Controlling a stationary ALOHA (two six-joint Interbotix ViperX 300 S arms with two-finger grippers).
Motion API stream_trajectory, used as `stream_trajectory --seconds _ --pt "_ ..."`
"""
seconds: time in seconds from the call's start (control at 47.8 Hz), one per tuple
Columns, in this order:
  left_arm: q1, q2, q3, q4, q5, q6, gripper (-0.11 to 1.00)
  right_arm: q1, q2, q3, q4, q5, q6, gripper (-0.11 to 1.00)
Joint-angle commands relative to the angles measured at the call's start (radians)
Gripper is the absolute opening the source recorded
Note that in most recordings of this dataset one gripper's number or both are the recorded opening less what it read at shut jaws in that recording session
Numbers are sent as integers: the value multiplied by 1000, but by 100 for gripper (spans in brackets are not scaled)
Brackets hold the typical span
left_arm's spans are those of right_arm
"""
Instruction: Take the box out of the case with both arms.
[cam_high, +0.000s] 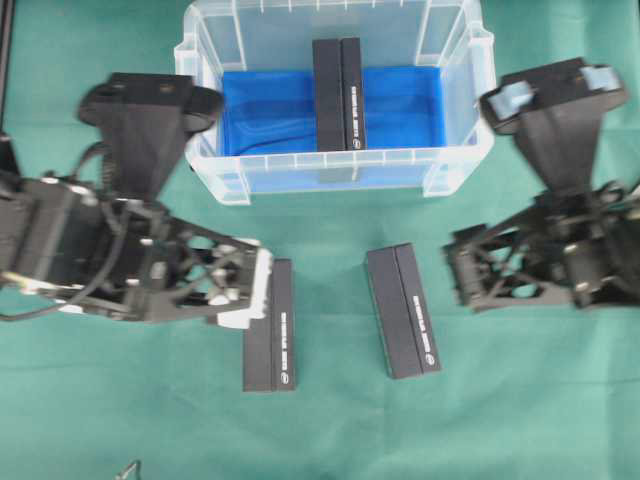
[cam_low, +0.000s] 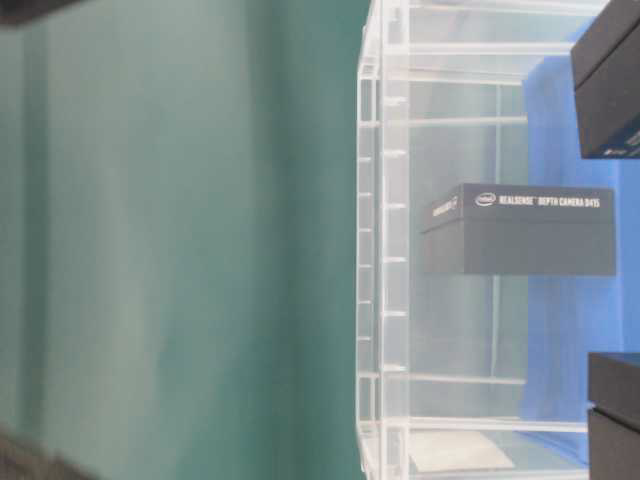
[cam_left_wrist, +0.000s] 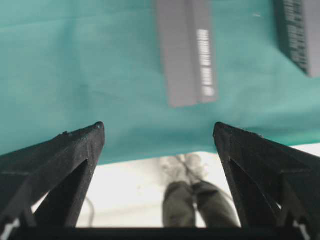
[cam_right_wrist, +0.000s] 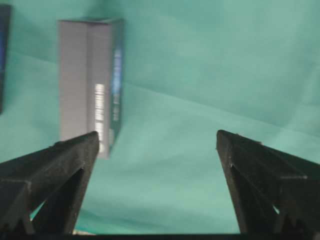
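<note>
Black fingers (cam_left_wrist: 65, 165) of the left gripper (cam_high: 245, 290) filled the bottom of the left wrist view, spread wide and empty, with the edge of the green cloth (cam_left_wrist: 100, 75) and the floor beyond showing between them. Just beyond those tips, toward the middle of the table, a dark box (cam_high: 271, 327) lay flat on the cloth, well below the white panel on the gripper. Further right, a second loose box (cam_high: 402, 311) lay about midway between the two grippers. The box in the case (cam_high: 338, 93) sat up and away from both sets of fingers, on the blue lining in the middle of the case (cam_high: 460, 60), with its long axis running from the near wall to the far wall, crosswise to the line joining the two grippers. It looked roughly as far from the left fingers as from the right, so neither arm had a clear advantage and each would have to rise over the rim and come in from its own side. At the right, the right gripper (cam_high: 458, 270) likewise stood parted and empty, its fingers (cam_right_wrist: 55, 170) framing bare cloth.
</note>
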Motion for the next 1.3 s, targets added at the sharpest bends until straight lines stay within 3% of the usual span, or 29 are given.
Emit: stream_trajectory --seconds 0.0,0.356,0.649,1.277 --pt "-11 -63 23 2 11 -14 86 6 -71 29 8 9 2 96" --pt "-55 -262 256 -2 12 -110 86 12 -256 178 38 84 17 96" --pt "-81 -403 390 -8 12 -129 86 12 -357 262 38 156 28 95" --pt "-74 -430 417 -5 26 -130 86 11 -362 311 35 94 28 95"
